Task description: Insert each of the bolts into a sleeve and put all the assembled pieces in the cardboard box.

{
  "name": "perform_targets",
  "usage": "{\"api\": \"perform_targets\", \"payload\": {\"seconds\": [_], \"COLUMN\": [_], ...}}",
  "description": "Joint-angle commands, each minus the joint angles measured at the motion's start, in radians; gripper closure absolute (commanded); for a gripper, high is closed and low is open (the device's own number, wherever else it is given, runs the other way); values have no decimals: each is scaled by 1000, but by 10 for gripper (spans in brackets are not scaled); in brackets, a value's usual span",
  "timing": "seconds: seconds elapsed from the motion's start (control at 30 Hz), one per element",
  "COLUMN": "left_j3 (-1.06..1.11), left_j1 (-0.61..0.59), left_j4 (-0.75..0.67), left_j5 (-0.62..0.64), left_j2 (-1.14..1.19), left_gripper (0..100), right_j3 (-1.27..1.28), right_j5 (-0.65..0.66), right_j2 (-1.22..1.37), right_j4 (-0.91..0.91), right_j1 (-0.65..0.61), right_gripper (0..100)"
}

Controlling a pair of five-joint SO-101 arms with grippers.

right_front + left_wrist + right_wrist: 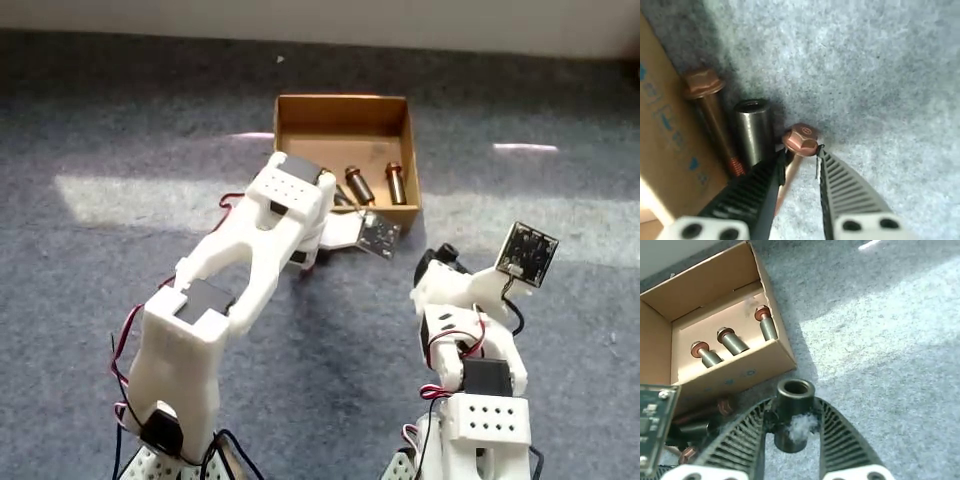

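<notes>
Left wrist view: the left tool (800, 159) is pinching a bolt (800, 139), shank running back between its jaws. Right wrist view: the right tool (794, 415) is clasping a sleeve (795, 390) upright, bore facing up, cardboard box (740, 371) just beyond.

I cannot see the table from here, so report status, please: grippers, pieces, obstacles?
Left gripper shut on bolt. Right gripper shut on sleeve. Three assembled pieces in cardboard box. Loose bolt and loose sleeve beside box.

Box (710, 287) holds three sleeved bolts (732, 341); left tool (801, 150) grips copper bolt (800, 139), right tool (792, 410) dark sleeve (795, 399).
</notes>
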Motion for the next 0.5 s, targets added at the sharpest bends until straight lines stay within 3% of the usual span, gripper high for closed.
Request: {"api": "perform_targets", "payload": {"seconds": [0.0,0.17,0.37,0.47], "left_j3": [10,7,7,7], "left_j1": [30,21,-21,-31], "left_j4": [121,140,35,29], "left_j5": [-195,-213,-35,-48], "left_j2": [12,10,10,10], "left_gripper": [905,902,784,784], "right_j3": [-7,-7,-7,-7], "right_j5": [12,12,12,12], "right_j2": [-18,-18,-18,-18], "right_j4": [-33,-33,-33,-33], "right_j1": [-8,-8,-13,-13], "right_gripper": [992,992,992,992]}}
